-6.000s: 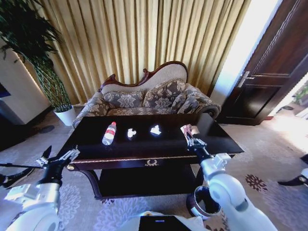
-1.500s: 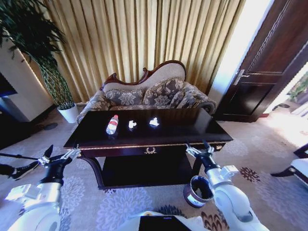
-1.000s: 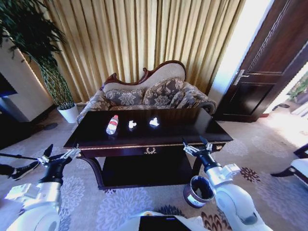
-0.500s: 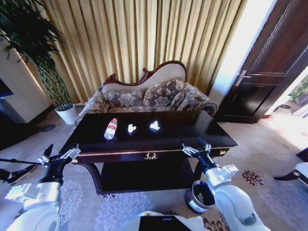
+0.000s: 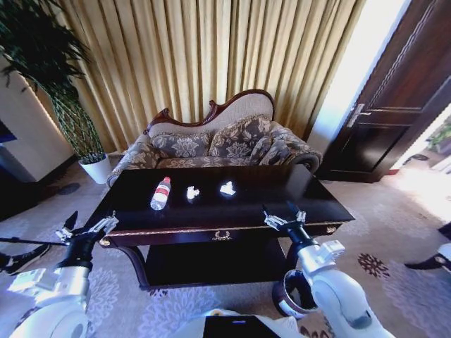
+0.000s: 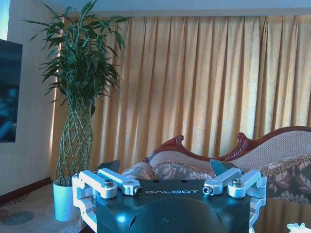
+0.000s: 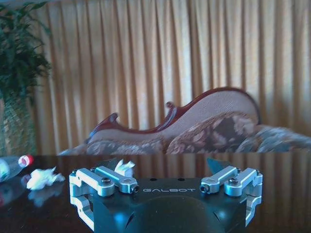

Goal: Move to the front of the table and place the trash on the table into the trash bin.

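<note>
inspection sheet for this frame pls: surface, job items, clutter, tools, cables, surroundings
Surface: table, dark glossy top, lower shelf beneath.
Job's things: bottle lying on its side, two paper wads to its right, all toward the table's back half; bin on the carpet by the table's front right corner, partly behind the right arm.
Clutter: nothing seen.
Tools: left tool open, empty, off the table's front left corner; right tool open, empty, over the front right edge.
Cables: nothing seen.
Surroundings: sofa behind the table, curtains, potted plant far left, door right.
</note>
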{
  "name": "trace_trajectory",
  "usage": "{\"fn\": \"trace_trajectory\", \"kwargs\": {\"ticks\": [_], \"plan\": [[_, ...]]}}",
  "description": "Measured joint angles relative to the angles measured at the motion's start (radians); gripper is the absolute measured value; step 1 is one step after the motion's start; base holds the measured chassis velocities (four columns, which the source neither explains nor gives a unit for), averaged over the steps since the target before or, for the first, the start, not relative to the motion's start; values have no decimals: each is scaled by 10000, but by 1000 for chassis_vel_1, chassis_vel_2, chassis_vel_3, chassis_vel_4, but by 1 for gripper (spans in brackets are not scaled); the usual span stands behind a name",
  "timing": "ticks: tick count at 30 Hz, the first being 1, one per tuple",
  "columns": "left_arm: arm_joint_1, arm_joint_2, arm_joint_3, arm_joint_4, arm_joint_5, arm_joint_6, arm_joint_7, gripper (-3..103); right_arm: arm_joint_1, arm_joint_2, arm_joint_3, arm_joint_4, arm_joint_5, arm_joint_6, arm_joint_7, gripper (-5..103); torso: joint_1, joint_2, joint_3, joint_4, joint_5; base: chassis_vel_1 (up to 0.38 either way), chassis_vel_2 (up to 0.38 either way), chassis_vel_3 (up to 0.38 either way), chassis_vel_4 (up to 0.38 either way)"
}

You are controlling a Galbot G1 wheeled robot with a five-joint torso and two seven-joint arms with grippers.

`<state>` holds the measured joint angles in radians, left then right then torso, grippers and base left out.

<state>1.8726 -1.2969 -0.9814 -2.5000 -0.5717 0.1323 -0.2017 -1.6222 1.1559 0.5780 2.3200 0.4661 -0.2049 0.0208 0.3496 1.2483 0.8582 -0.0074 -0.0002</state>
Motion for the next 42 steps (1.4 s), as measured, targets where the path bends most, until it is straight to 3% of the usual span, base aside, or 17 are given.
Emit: {"fn": "trace_trajectory", "kwargs": {"ticks": [9, 15, 20, 24, 27, 31, 42], "plan": [[53, -41, -10, 0, 42, -17, 18, 100, 1132, -1219, -756, -390, 1136, -565, -3, 100, -1, 0, 0, -3, 0, 0, 0, 0, 0], [96, -47, -13, 0, 71, -15, 37, 100, 3283, -1945, -2330, -1342, 1520, -1090, 456, 100, 1, -1, 1, 1, 2, 0, 0, 0, 0], [130, -124, -13, 0, 192, -15, 43, 100, 4537, -2079, -3465, -1988, 1759, -1337, 690, 100, 0, -1, 1, -5, 1, 0, 0, 0, 0], [185, -137, -30, 0, 239, -31, 38, 100, 5681, -2018, -4261, -2629, 1856, -1347, 759, 100, 0, 0, 1, -1, 0, 0, 0, 0, 0], [302, -147, -38, 0, 271, -163, 33, 100, 7216, -1661, -5283, -3606, 1982, -1353, 877, 100, 1, -1, 2, 2, 0, 0, 0, 0, 0], [455, -194, -66, 0, 368, -276, 39, 100, 8061, -1324, -5974, -4400, 2008, -1421, 942, 100, 1, -1, 1, 1, -2, 0, 0, 0, 0], [478, -273, -87, 0, 374, -541, 148, 100, 9132, -599, -6651, -6009, 1912, -1545, 1208, 100, 1, -2, 1, 0, 0, 0, 0, 0, 0]]}}
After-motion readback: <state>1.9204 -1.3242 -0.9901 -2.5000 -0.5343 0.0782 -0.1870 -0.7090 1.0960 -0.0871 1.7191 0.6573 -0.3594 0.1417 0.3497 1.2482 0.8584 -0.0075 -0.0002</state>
